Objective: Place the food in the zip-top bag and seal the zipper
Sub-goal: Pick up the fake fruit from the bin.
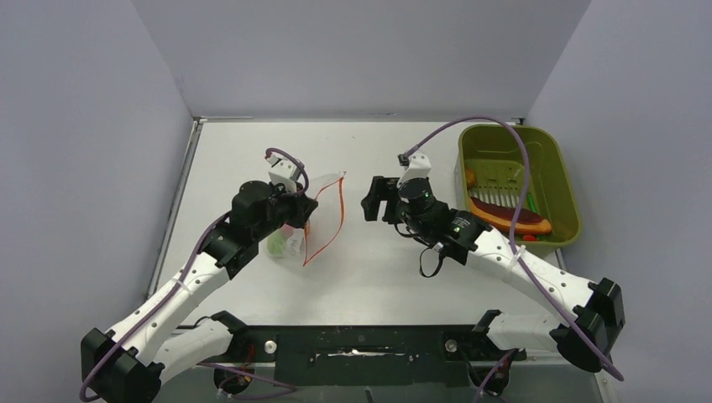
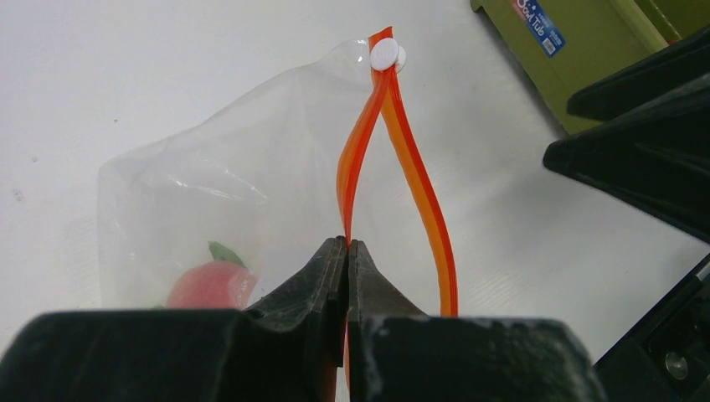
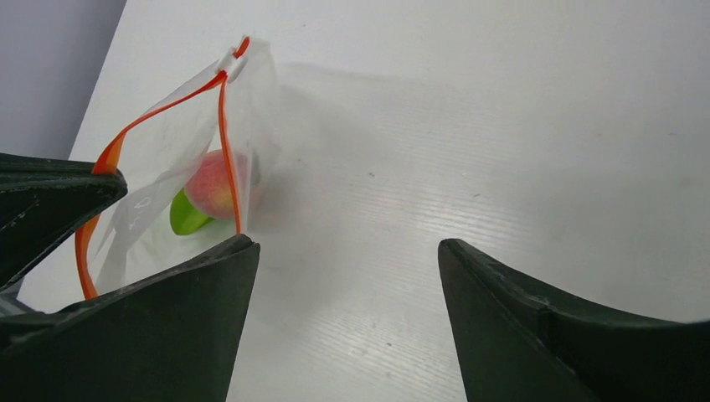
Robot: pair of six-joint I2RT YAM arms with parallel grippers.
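Note:
The clear zip-top bag (image 1: 326,220) stands on the table with its mouth gaping toward the right. My left gripper (image 2: 347,244) is shut on one lip of the red-orange zipper (image 2: 362,142); the other lip (image 2: 423,201) bows away. A white slider (image 2: 385,54) sits at the far end. Inside the bag lie a pink-red ball fruit (image 3: 213,184) and a green slice (image 3: 186,216). My right gripper (image 1: 378,199) is open and empty just right of the bag's mouth, above bare table (image 3: 343,251).
An olive-green tub (image 1: 561,180) stands at the right. It holds a brown-red steak-like slab (image 1: 512,220), an orange bit (image 1: 470,176) and a green piece (image 1: 534,204). Grey walls close the left, back and right of the table.

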